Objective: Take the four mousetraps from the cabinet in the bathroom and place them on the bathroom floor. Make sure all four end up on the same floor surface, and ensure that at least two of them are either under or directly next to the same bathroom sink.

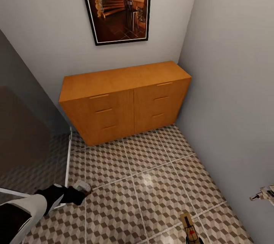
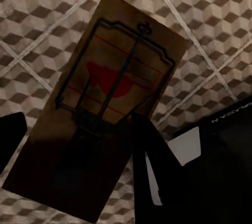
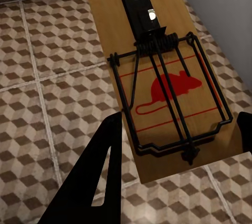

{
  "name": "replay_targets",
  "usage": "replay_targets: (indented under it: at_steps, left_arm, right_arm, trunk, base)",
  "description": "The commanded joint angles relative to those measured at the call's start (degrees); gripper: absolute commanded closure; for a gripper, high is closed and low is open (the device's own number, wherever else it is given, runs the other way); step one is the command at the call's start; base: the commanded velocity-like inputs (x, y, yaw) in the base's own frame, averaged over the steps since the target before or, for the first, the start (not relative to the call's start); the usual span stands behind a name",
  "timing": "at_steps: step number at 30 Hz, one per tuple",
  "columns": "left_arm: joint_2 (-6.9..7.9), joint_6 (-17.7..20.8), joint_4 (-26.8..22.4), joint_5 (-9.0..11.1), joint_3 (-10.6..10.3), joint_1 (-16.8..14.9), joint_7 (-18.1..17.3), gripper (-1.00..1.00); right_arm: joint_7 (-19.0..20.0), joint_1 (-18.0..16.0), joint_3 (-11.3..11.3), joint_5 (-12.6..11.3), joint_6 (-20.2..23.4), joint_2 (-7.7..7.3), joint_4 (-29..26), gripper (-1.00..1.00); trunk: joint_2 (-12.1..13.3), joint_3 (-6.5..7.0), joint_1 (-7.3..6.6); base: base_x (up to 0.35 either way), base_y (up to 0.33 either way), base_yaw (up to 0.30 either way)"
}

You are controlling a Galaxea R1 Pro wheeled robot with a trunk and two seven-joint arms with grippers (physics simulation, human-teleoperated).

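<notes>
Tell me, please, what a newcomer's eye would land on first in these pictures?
Probably the orange-brown cabinet against the back wall, all six drawers shut, under a framed cabin picture. Then the patterned cube floor. Each wrist view has a mousetrap with a red mouse print close up: one between the left gripper's fingers above the tiles, another between the right gripper's fingers.

the cabinet (image 1: 125,99) is smooth orange-brown wood, satin; the bathroom floor (image 1: 152,175) looks like glossy tile, catching a light glare; each mousetrap (image 3: 168,77) (image 2: 105,103) is matt pale wood with dark metal wire.
</notes>
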Motion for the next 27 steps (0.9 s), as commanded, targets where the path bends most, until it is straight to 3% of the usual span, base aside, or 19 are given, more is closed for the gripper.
replay_targets:
  at_steps: [1, 4, 6, 9, 11, 12, 14, 16, 19, 22, 27]
  left_arm:
    - [-0.52, -0.6, 0.1, 0.7, 0.1, 1.7, 1.6, 1.00]
    - [-1.53, -3.3, 0.1, 1.9, 0.2, 6.6, 6.9, 1.00]
    - [-1.66, -6.7, 0.3, 4.0, 0.2, 9.1, 8.8, 1.00]
    - [-1.73, -17.9, 0.5, 9.8, 0.2, 12.8, 11.5, 1.00]
    - [-1.81, -24.0, 0.6, 12.8, 0.2, 16.6, 14.1, 1.00]
    - [-1.82, -25.3, 0.6, 13.3, 0.2, 18.2, 14.8, 1.00]
    - [-1.82, -28.7, 0.6, 14.0, 0.2, 21.2, 15.7, 1.00]
    - [-1.84, -34.4, 0.6, 14.2, 0.2, 24.1, 17.0, 1.00]
    - [-2.02, -42.9, 0.6, 14.4, 0.2, 27.7, 22.9, 1.00]
    - [-3.29, -48.4, 0.6, 14.4, 0.3, 31.1, 29.0, 1.00]
    - [-4.98, -56.2, 0.6, 14.5, 0.3, 35.0, 32.2, 1.00]
  right_arm:
    - [-0.6, 0.0, 0.3, 0.3, -0.1, 0.00, 0.0, 1.00]
    - [-0.6, 0.0, 0.3, 0.3, -0.1, 0.00, 0.0, 1.00]
    - [-0.6, 0.0, 0.3, 0.3, -0.1, 0.00, 0.0, 1.00]
    - [-0.6, 0.0, 0.3, 0.3, -0.1, -0.05, 0.0, 1.00]
    - [-0.6, 0.0, 0.3, 0.3, -0.1, -0.07, 0.0, 1.00]
    - [-0.6, 0.0, 0.3, 0.3, -0.1, -0.08, 0.0, 1.00]
    - [-0.6, 0.0, 0.3, 0.3, -0.1, -0.11, 0.0, 1.00]
    - [-0.6, 0.0, 0.3, 0.3, -0.1, -0.15, 0.0, 1.00]
    - [-0.6, 0.0, 0.3, 0.3, -0.1, -0.28, 0.0, 1.00]
    - [-0.6, 0.0, 0.3, 0.3, -0.1, -0.45, -0.1, 1.00]
    - [-0.7, 0.0, 0.1, 0.3, -0.1, -0.59, -0.2, 1.00]
  trunk:
    - [-0.1, -0.07, 0.03]
    - [-0.1, -0.07, 0.03]
    - [-0.1, -0.07, 0.03]
    - [-0.1, -0.07, 0.03]
    - [-0.1, -0.07, 0.03]
    - [-0.1, -0.07, 0.03]
    - [-0.1, -0.07, 0.03]
    - [-0.1, -0.07, 0.03]
    - [-0.1, -0.07, 0.03]
    - [-0.1, -0.07, 0.03]
    - [-0.1, -0.07, 0.03]
  base:
    - [0.000, 0.000, 0.000]
    - [0.000, 0.000, 0.000]
    - [0.000, 0.000, 0.000]
    - [0.000, 0.000, 0.000]
    - [0.000, 0.000, 0.000]
    - [0.000, 0.000, 0.000]
    - [0.000, 0.000, 0.000]
    - [0.000, 0.000, 0.000]
    - [0.000, 0.000, 0.000]
    - [0.000, 0.000, 0.000]
    - [0.000, 0.000, 0.000]
